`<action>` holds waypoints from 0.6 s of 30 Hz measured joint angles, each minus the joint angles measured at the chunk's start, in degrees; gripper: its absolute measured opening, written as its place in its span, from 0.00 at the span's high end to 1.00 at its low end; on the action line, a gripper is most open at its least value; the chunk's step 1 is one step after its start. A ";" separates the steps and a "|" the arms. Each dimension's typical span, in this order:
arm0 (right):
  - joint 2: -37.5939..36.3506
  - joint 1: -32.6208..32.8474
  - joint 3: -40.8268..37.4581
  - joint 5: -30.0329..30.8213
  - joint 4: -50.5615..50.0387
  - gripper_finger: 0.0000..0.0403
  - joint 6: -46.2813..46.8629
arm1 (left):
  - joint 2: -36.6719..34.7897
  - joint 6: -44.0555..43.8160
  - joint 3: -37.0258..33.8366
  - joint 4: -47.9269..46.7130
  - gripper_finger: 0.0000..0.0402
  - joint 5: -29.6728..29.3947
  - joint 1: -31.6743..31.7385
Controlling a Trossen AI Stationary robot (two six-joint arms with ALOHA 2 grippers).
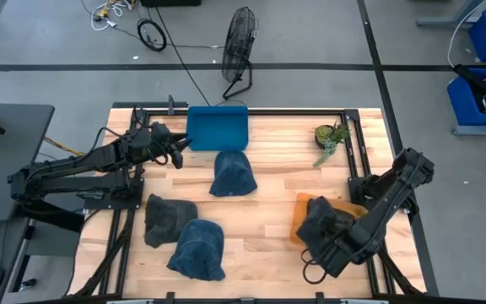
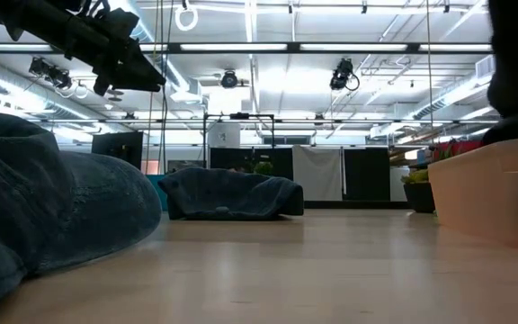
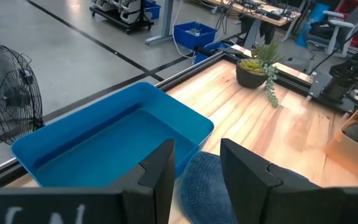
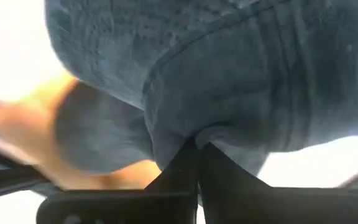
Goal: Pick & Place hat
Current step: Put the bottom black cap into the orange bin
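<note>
Several denim hats are in view. A blue one lies on the table just in front of the blue bin. A dark grey one and another blue one rest near the front left. My left gripper hovers open beside the blue bin, above the table, and its fingers look over the bin and the blue hat. My right gripper is shut on a dark denim hat over the orange bin. My right gripper pinches a bunched fold of the denim hat's cloth between its two shut fingers. The rest of the hat spreads out beyond the fingertips, over the orange bin. The hat is held up, not resting in the bin.
A potted plant stands at the far right of the table. In the low view the near hat fills the left, the middle hat lies farther back and the orange bin is at the right. A fan stands beyond the far edge.
</note>
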 joint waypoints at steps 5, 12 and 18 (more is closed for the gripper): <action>-1.45 -0.44 0.30 3.35 -0.04 1.00 -0.88 | 0.00 -0.06 0.00 0.00 0.67 -0.02 0.00; -6.48 -0.60 0.50 2.72 0.04 1.00 -0.70 | 0.00 -1.35 0.00 0.02 0.67 -0.02 0.00; -13.97 -0.60 0.53 2.64 -0.03 1.00 3.41 | -0.02 -1.87 0.00 0.02 0.67 -0.04 0.00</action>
